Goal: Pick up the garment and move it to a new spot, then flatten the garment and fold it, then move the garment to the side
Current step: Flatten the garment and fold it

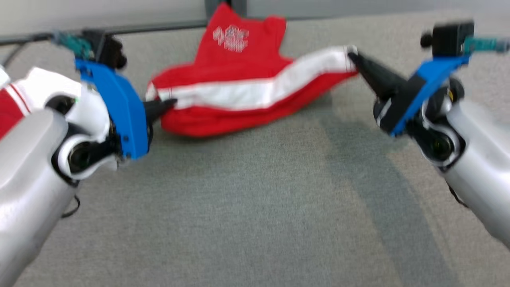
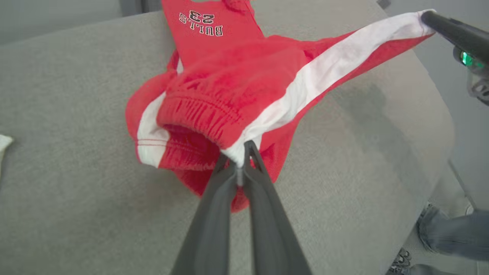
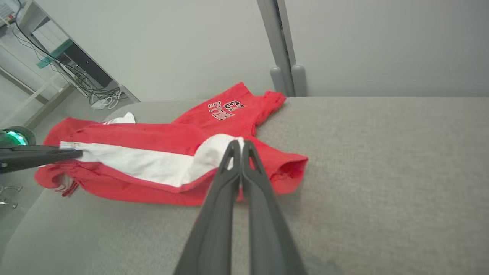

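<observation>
Seemingly light, limp red white-striped cloth shorts point(image 1: 239, 119) sag between left end effector point(image 2: 243, 152) and right end effector point(image 3: 238, 147), both clamped on stripe ends.

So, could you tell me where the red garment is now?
In the head view the red garment sits toward the far edge of the grey table, its white stripe stretched between the left end effector and the right end effector.

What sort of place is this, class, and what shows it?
Probably a robotics lab or office: a grey padded table, partition panels behind it, and tangled cables off to the side.
</observation>
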Controlling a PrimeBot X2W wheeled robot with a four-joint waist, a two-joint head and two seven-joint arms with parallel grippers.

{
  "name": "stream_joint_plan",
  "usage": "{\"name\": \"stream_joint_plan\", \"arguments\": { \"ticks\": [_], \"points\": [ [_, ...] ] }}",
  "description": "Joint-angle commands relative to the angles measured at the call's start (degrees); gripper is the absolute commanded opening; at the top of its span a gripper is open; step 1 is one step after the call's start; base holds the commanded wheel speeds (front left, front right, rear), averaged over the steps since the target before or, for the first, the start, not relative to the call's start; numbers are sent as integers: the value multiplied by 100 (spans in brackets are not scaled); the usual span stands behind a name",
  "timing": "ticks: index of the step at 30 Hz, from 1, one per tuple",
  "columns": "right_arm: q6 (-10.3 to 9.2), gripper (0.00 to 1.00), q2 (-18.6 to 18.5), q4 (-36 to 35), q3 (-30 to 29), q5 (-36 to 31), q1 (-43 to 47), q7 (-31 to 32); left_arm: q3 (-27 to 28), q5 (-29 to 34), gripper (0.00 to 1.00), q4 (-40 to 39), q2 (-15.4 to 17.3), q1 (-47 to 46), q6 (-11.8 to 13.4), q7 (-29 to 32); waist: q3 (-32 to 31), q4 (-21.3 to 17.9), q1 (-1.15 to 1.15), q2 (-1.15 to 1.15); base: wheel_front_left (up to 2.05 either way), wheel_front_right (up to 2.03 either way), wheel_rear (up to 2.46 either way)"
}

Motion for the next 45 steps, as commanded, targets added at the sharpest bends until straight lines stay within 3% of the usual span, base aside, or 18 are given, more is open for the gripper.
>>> {"name": "stream_joint_plan", "arguments": {
  "ticks": [1,11,17,22,33,38,45],
  "points": [
    [1,0,-147,-96,71,66,317,96,-80,-138,0,-153,99,199,-14,69,-288,-125,2,2,0,0,0],
    [2,0,-1203,-1165,330,574,2294,989,-735,-814,0,-1474,775,1798,-14,174,-1270,-89,2,2,0,0,0],
    [2,0,-1742,-1867,65,687,3095,1333,-988,-1022,0,-2286,1183,2609,26,81,-1364,-41,2,2,0,0,0],
    [2,0,-1967,-2285,-362,487,3344,1438,-792,-1114,0,-2680,1333,2909,92,-382,-1337,51,2,2,0,0,0],
    [2,0,-1535,-2456,-1432,-114,2908,1883,-492,-1438,0,-2811,1245,3091,73,-903,-981,479,2,2,0,0,0],
    [2,0,-1077,-2266,-1756,-377,2345,2232,-246,-1781,0,-2615,1111,2986,14,-1039,-741,696,2,2,0,0,0],
    [2,0,-391,-1491,-1739,-816,1236,2546,-171,-1862,0,-2155,791,2768,-24,-1073,-354,974,2,2,0,0,0]
  ]
}}
